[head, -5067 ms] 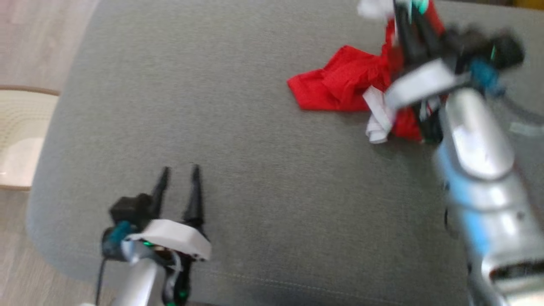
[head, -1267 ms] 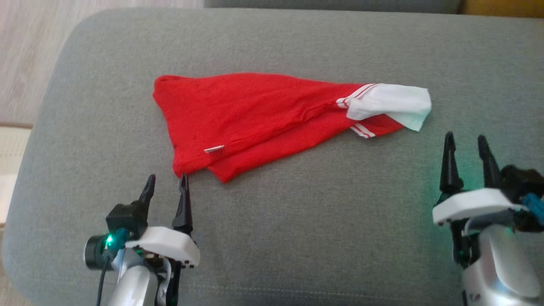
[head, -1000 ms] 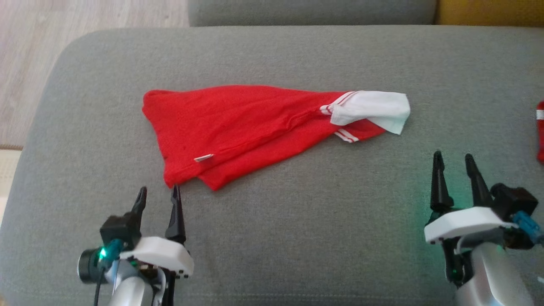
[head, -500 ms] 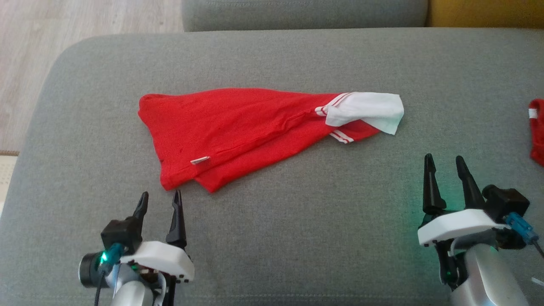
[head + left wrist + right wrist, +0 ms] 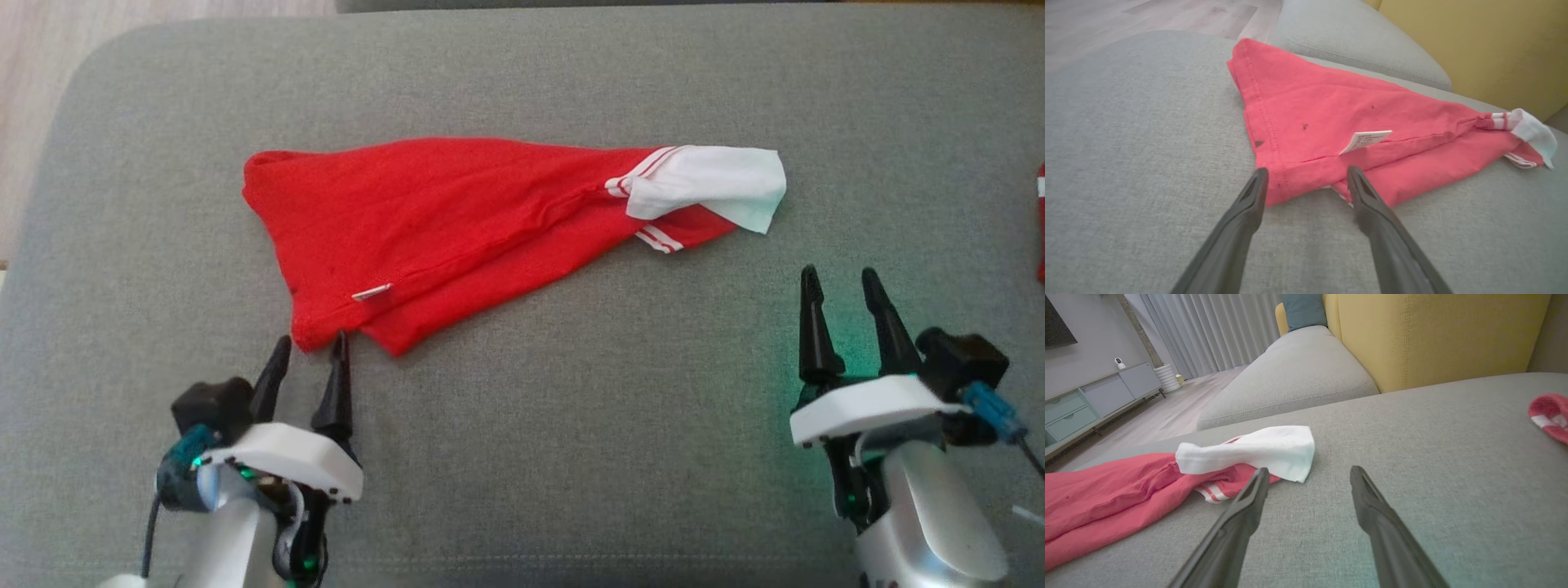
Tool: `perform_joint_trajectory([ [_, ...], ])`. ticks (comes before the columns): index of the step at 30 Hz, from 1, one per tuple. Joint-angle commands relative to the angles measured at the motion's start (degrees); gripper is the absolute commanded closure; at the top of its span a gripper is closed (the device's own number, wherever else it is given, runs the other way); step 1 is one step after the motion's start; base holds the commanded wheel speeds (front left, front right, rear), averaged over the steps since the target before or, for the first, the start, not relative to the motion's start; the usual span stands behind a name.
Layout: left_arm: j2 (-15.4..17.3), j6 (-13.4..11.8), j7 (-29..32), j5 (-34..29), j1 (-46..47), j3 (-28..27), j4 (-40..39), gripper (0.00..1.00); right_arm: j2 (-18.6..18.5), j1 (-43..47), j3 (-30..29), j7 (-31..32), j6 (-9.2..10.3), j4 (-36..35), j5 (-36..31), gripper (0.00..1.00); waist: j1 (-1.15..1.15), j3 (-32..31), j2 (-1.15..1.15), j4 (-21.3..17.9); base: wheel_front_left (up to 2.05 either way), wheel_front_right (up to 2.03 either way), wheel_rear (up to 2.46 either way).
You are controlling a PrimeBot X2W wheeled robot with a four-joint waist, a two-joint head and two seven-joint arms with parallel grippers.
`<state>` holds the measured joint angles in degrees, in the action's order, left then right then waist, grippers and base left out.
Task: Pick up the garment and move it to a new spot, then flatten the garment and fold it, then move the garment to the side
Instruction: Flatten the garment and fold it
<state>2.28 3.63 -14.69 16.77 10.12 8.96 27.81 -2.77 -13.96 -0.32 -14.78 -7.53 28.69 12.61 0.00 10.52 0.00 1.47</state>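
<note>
Red garment point(image 5: 457, 220) lies stretched out on the grey cushion point(image 5: 571, 457). Its near hem corner sits right at the tips of the left gripper point(image 5: 311, 339), and its white sleeve end point(image 5: 710, 184) is ahead and to the inside of the right gripper point(image 5: 838, 273), apart from it.

- Both grippers: fingers spread, nothing between them but air. The left wrist view puts the hem corner between the left tips.
- Progress (judgement): the cloth looks laid out at its spot and partly smoothed. One layer lies doubled over along a long crease, and the sleeve is bunched. Flattening looks unfinished; the proper fold and the move aside are left.
- Unclear: whether the left tips touch the fabric or hover just short.
- Care label point(image 5: 371, 291): print unreadable.
- Second red-and-white item point(image 5: 1549, 416), outboard of the right gripper: cut off, kind unknown.
</note>
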Motion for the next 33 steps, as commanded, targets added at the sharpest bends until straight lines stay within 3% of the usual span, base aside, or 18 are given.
perform_joint_trajectory([
  [1, 0.6, 0.6, -0.3, 0.5, 2.3, -2.6, -0.6, 0.0, -0.1, -2.3, 1.7, -0.2, 0.04, -1.9, 0.4, 0.0, 0.0, 0.5, 0.0, -0.3, 0.0, 0.0, 0.0],
  [14, 0.6, 3.7, -0.3, 4.2, 5.7, -4.8, 6.7, 0.0, -0.1, -2.8, 2.0, -0.2, 0.04, -2.0, 1.5, 0.0, 0.0, 1.8, 0.0, -1.4, 0.0, 0.0, 0.0],
  [27, 2.3, 3.8, -0.3, 11.9, 7.1, 2.4, 6.4, 0.0, -0.1, -3.1, 2.2, -0.2, 0.04, -2.2, 1.5, 0.0, 0.0, 2.2, 0.0, -1.2, 0.0, 0.0, 0.0],
  [33, 2.7, 3.8, -0.3, 14.4, 6.7, 2.3, 4.8, 0.0, -0.1, -3.1, 2.6, -0.2, 0.04, -2.2, 1.7, 0.0, 0.0, 2.0, 0.0, -1.0, 0.0, 0.0, 0.0],
])
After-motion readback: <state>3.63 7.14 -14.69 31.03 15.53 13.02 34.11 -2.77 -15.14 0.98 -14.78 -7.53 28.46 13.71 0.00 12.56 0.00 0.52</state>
